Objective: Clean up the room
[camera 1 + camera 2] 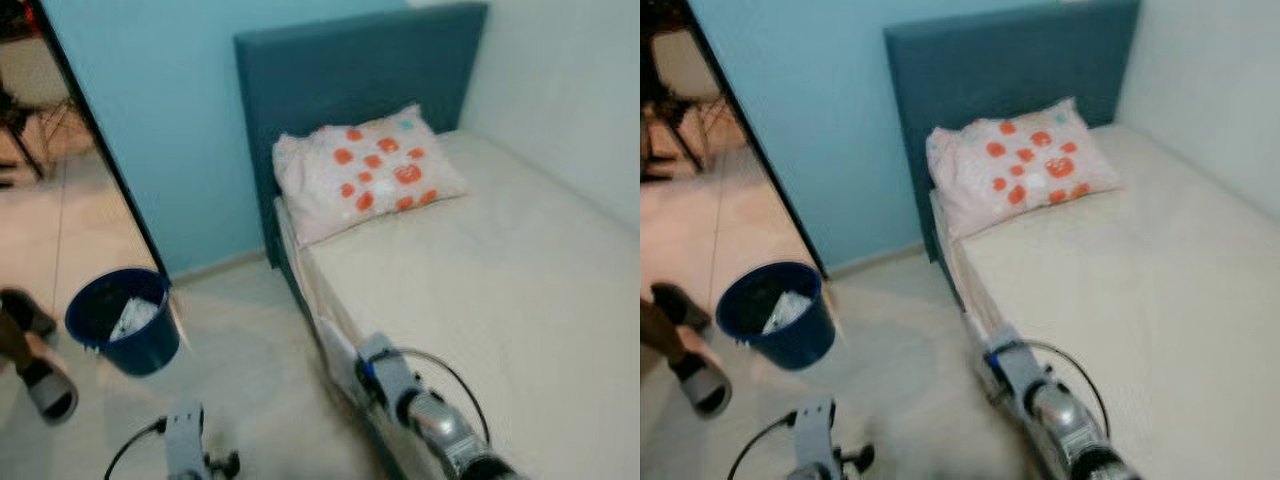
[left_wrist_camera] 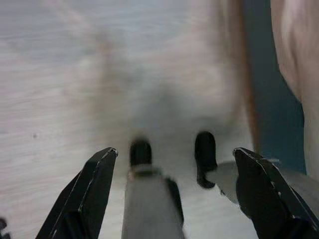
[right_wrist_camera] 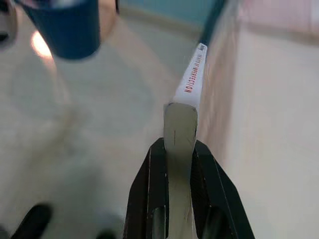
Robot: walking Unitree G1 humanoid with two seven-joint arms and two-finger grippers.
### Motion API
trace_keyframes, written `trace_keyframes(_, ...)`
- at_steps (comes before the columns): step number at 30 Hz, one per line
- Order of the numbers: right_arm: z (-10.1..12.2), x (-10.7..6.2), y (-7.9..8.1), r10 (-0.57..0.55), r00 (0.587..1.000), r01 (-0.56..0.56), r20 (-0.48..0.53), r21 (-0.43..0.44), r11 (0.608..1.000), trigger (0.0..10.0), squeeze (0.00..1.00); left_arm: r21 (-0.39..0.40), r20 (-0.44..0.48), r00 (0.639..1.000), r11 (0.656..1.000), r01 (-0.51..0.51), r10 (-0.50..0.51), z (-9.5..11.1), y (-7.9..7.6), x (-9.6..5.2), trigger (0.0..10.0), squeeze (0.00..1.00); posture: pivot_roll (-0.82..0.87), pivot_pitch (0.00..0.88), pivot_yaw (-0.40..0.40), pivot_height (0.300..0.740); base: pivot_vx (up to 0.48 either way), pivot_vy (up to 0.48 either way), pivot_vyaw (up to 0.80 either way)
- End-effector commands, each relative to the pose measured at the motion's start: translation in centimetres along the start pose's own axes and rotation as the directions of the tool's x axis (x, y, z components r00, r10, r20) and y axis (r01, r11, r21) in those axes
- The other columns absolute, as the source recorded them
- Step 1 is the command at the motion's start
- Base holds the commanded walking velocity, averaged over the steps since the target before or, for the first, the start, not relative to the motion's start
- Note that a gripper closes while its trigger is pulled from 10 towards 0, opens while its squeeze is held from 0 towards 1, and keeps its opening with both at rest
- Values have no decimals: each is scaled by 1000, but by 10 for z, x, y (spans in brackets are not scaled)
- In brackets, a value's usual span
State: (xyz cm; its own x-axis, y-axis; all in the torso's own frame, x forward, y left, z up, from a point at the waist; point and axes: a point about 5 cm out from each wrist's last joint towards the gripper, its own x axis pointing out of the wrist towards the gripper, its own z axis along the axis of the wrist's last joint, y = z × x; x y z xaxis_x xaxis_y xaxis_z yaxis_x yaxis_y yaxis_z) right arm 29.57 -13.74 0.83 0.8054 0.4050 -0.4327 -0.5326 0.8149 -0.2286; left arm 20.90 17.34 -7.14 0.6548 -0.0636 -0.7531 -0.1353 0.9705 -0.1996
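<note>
R gripper (image 3: 180, 149) is clamped on a flat white tube-like item w/ red lettering (image 3: 192, 82), low beside the bed (image 1: 500, 290) edge; L gripper (image 2: 174, 164) hangs over the pale floor (image 1: 250, 380) w/ fingers spread wide, nothing between them. The blue bucket (image 1: 125, 320), already w/ some white trash inside, sits near the doorway, well apart from the held item, so I'd judge the carry to the bucket is yet to come. Risks: the item is thin and gripped only at one end, so it could twist or slip out during a walk; a swing of the R arm could clip the mattress side; a person's sandalled foot (image 1: 45, 385) stands just beside the bucket, so an approach may crowd it, or a sloppy drop may miss the rim. Hard to make out: the lettering is mostly unreadable, so what the item actually is stays unclear; bucket contents are blurred; both arms are cut off at the frame bottom in the head views; the dark shapes below the L gripper are too smeared to ID. The spotted pillow (image 1: 365, 170) looks tidy.
</note>
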Motion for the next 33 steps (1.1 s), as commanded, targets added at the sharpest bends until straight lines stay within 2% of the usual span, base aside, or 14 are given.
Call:
trace_keyframes(1,4,3,9,14,999,-14,29,19,1000,10000,0,1,-25,1000,1000,-14,14,-7,7,-2,10000,0,-185,86,21,740,480,0,0)
trace_keyframes(6,3,3,6,-10,1000,9,29,41,999,10000,0,1,-25,1000,1000,-11,11,-7,7,-2,10000,0,-184,86,20,740,480,0,0)
trace_keyframes(7,1,2,1,-45,999,45,1,74,996,10000,0,1,-25,1000,1000,-6,6,-6,6,-2,10000,0,-185,88,21,740,480,0,-763)
trace_keyframes(11,1,2,-2,-70,998,70,-5,98,993,10000,0,3,-23,1000,1000,-3,3,-6,5,-2,10000,0,-184,88,18,740,480,0,-750)
trace_keyframes(15,1,2,-2,-77,997,77,2,97,992,10000,0,2,-22,1000,1000,-1,1,-5,5,-2,10000,0,-183,87,18,740,480,0,-733)
trace_keyframes(33,4,3,-3,-80,997,78,14,74,994,10000,0,4,-23,1000,1000,1,-1,-6,4,-2,10000,0,-182,82,13,740,480,0,0)
